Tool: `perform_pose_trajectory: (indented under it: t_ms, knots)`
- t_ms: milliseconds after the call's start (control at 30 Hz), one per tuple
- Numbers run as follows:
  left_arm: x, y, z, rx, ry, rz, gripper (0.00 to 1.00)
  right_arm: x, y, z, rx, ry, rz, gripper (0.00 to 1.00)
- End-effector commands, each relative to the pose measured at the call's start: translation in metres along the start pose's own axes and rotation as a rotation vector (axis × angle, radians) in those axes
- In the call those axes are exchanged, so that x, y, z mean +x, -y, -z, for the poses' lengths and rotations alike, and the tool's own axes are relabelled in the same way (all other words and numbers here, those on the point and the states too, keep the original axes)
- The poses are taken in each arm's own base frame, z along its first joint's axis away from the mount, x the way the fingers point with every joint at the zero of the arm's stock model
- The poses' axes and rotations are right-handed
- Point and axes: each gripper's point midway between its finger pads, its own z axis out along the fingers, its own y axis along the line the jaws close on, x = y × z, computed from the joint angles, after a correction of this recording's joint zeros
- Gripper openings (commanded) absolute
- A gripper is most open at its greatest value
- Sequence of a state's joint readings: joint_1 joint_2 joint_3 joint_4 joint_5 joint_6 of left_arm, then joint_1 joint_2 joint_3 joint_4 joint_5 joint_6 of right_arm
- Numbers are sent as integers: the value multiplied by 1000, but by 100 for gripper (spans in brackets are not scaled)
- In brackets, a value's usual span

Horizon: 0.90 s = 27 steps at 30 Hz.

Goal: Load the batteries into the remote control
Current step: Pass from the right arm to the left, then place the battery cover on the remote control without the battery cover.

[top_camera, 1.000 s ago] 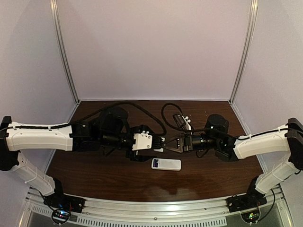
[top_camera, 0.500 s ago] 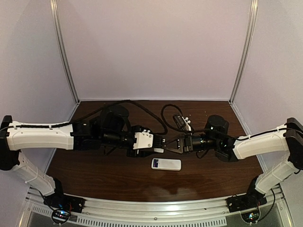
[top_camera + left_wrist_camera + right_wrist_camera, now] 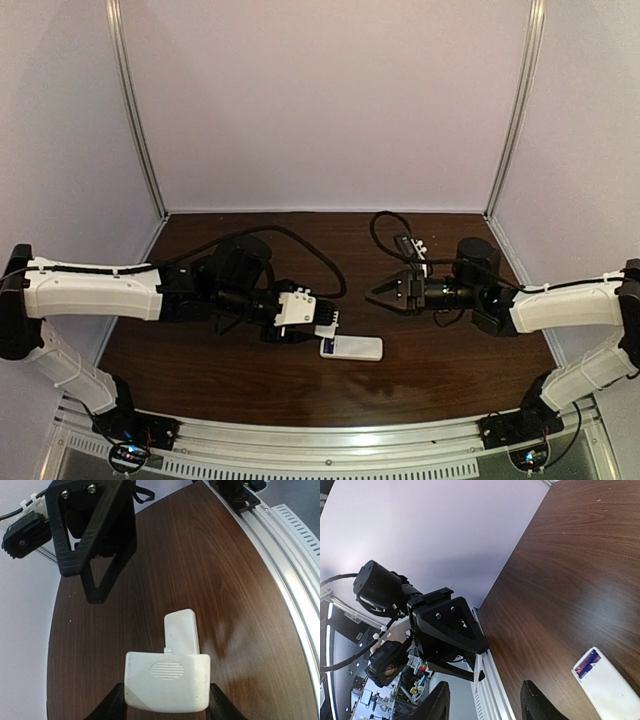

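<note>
Take the remote control (image 3: 351,348) as your landmark. Just above its left end, the left hand (image 3: 328,322) with a white cover (image 3: 167,681) between its fingers blocks the approach from the left. To the upper right, the right hand (image 3: 375,294) stands apart, with bare desk (image 3: 430,370) between. You have open desk to the remote's right and near side.

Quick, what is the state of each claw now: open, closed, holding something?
Left claw: closed on a white cover piece.
Right claw: open, holding nothing.

White remote control (image 3: 351,348); purple-blue batteries (image 3: 587,663); dark brown woodgrain table (image 3: 250,375).
</note>
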<state>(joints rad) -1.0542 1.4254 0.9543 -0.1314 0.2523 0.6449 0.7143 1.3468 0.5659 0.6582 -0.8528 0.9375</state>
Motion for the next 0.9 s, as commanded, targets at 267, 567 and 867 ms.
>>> perform_pose_trajectory:
  t_ms: [267,567,867]
  knots:
    - [49,19,-37,141,-63,155,28,6,40,24,152,62,-63,39]
    - [73,20,-50,173,-84,245,29,16,58,14,139,59,-144,33]
    - [91,26,-69,198,-105,284,29,35,73,-5,154,7,-204,18]
